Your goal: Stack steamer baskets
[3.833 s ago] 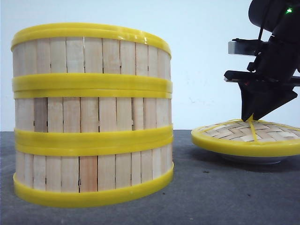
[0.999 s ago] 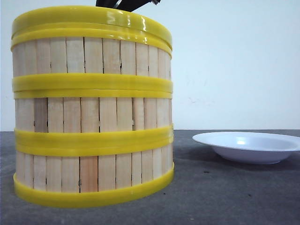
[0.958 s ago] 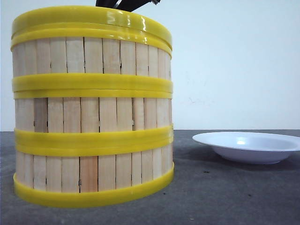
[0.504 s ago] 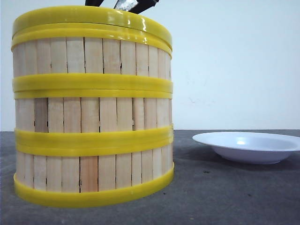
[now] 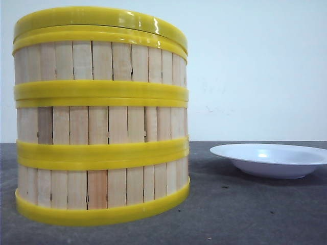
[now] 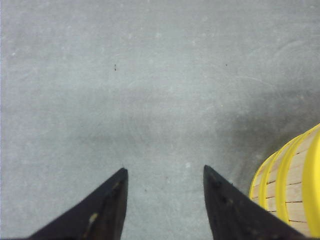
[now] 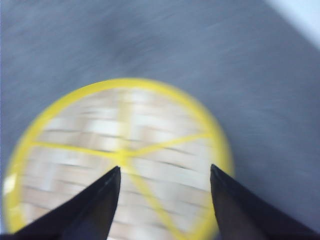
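Three steamer baskets (image 5: 100, 120) stand stacked in one column at the left of the front view, pale slats between yellow rims. The woven lid (image 5: 97, 18) with its yellow rim sits on top of the stack; in the blurred right wrist view the lid (image 7: 117, 157) fills the lower half. My right gripper (image 7: 165, 170) hangs open above that lid, holding nothing, and does not show in the front view. My left gripper (image 6: 165, 171) is open over bare grey table, with the edge of the baskets (image 6: 295, 187) just beside one finger.
A white shallow plate (image 5: 270, 160) lies on the dark grey table (image 5: 245, 214) to the right of the stack. A pale wall stands behind.
The right gripper's fingertips, which showed just above the lid half a second ago, have risen out of the front view. The lid stays on the stack.
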Robot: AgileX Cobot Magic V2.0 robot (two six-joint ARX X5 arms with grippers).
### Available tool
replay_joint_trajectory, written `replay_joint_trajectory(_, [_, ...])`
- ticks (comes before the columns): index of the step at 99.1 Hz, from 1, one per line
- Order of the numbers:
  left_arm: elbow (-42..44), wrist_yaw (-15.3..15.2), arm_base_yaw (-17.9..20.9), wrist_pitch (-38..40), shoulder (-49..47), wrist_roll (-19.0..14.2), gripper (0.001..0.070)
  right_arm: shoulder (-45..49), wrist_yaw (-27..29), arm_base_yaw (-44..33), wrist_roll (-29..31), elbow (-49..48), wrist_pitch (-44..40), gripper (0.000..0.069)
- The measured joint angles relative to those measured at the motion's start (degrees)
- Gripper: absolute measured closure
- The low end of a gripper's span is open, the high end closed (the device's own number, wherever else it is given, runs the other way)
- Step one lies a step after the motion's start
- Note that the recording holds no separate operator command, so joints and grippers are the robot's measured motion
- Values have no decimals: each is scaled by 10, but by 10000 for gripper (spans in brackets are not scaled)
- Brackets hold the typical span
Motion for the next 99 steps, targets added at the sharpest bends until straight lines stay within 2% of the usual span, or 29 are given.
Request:
replay_joint_trajectory(13, [0, 2, 0, 0, 0, 0, 434, -44, 5, -73, 0, -2, -25, 345])
replay_joint_trajectory(25, [0, 12, 0, 0, 0, -1, 434, -83, 5, -145, 0, -49, -32, 345])
replay_joint_trajectory(49, [-56, 52, 0, 32, -10, -14, 434, -186, -1, -281, 7, -207, -4, 345])
replay_joint_trajectory(66, [-135, 80, 0, 84, -51, -23, 434, -286, -37, -372, 27, -357, 39, 345])
replay_joint_trajectory(83, [-217, 83, -6, 111, -99, -35, 434, -346, -61, -421, 41, -489, 42, 345])
replay_joint_trajectory(99, [-291, 83, -22, 136, -128, -44, 434, -390, -70, -426, 50, -565, 44, 345])
